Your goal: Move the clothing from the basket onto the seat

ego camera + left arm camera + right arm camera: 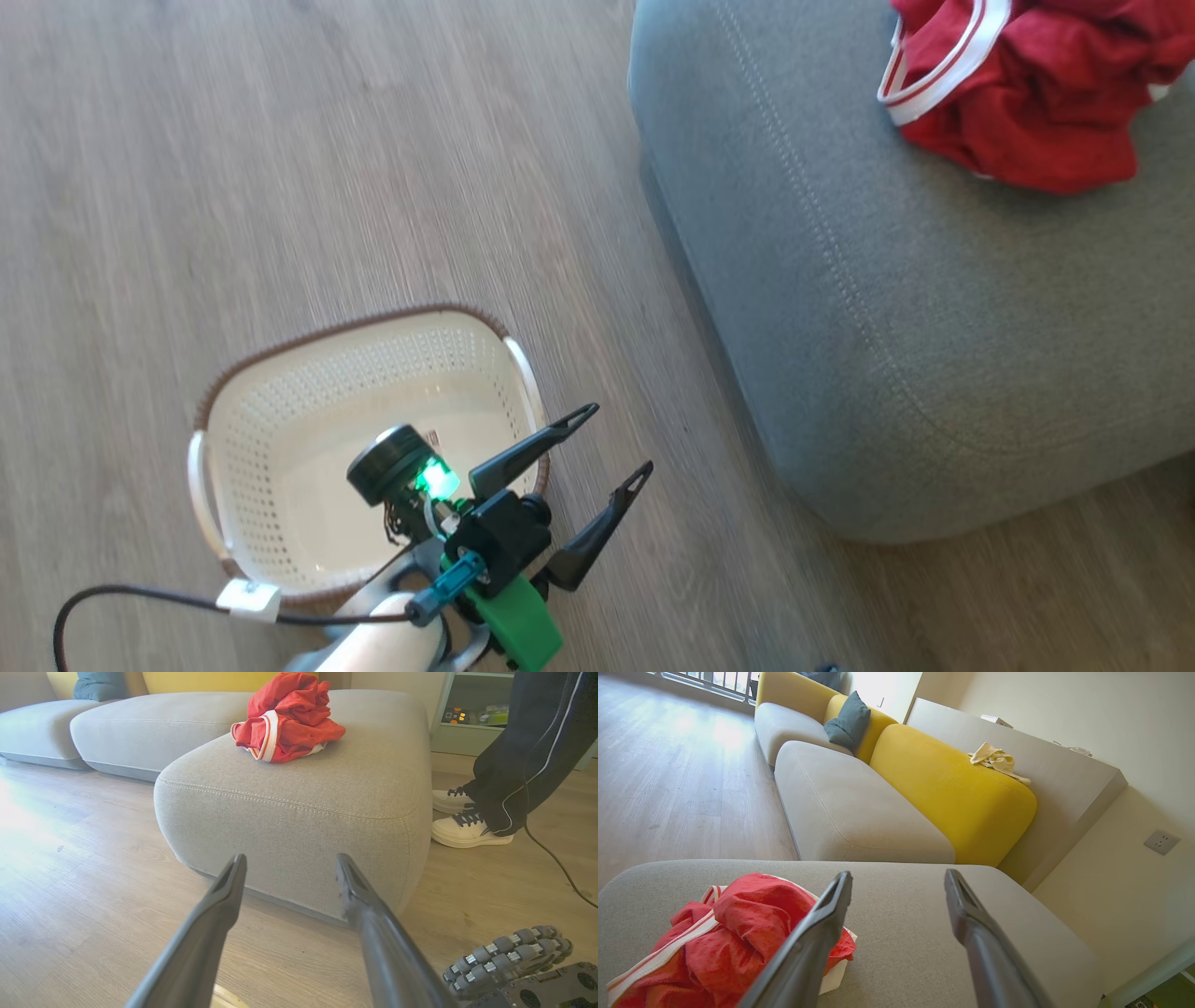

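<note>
Red clothes (1036,103) lie on the seat (934,327), cut off at the edge. The open left claw (611,443) hides part of the basket (280,448). The right claw (897,877) is open too.

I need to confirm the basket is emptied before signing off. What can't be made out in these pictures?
- Head view: the left gripper hides part of the basket floor; the label is too small to read.
- Head view: the clothing is cut off by the top and right edges.
- Right wrist view: the right gripper has one finger covering part of the pile.
</note>
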Motion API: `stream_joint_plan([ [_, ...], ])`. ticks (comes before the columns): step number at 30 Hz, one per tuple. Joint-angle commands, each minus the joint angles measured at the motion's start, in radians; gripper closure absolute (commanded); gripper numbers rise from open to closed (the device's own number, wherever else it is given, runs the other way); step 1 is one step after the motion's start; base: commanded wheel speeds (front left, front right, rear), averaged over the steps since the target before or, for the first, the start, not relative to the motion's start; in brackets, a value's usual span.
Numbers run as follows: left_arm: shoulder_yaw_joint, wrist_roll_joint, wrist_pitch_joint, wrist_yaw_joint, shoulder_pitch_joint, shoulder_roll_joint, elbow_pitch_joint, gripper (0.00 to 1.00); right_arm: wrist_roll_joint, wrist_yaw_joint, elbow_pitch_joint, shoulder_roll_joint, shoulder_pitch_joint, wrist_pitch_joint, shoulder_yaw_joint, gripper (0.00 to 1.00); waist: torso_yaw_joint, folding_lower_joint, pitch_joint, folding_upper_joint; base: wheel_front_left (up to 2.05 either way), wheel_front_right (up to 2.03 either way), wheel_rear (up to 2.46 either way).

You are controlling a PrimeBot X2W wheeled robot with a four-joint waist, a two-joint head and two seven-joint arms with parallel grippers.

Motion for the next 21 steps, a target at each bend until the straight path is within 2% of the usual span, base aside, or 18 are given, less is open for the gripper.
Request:
stream_joint_plan([
  [1,0.047,-0.006,-0.005,-0.001,0.002,-0.012,-0.025,0.0,0.018,0.0,-0.05,-0.037,0.016,-0.002,0.03,0.0,0.002,0.0001,-0.037,-0.0001,0.0,0.0,0.0],
  [4,0.07,-0.006,-0.005,-0.001,0.02,-0.026,-0.023,0.0,0.052,0.0,-0.109,-0.046,0.031,-0.002,0.059,0.0,0.006,0.0001,-0.064,-0.0001,0.0,0.0,0.0],
  [7,0.079,-0.004,-0.005,-0.001,0.029,-0.037,-0.021,0.0,0.112,0.0,-0.236,-0.038,0.061,-0.002,0.06,0.0,0.015,0.0001,-0.086,-0.0001,0.0,0.0,0.0],
  [12,0.135,-0.009,-0.005,-0.001,0.045,-0.071,-0.022,0.0,0.145,0.0,-0.443,-0.025,0.17,-0.002,0.091,0.0,0.038,0.0001,-0.122,-0.0001,0.0,0.0,0.0],
  [21,0.302,-0.005,-0.005,0.035,0.077,-0.128,-0.05,0.0,0.149,0.0,-0.721,0.063,0.34,-0.002,0.136,0.0,0.118,0.0001,-0.172,-0.0001,0.0,0.0,0.0],
])
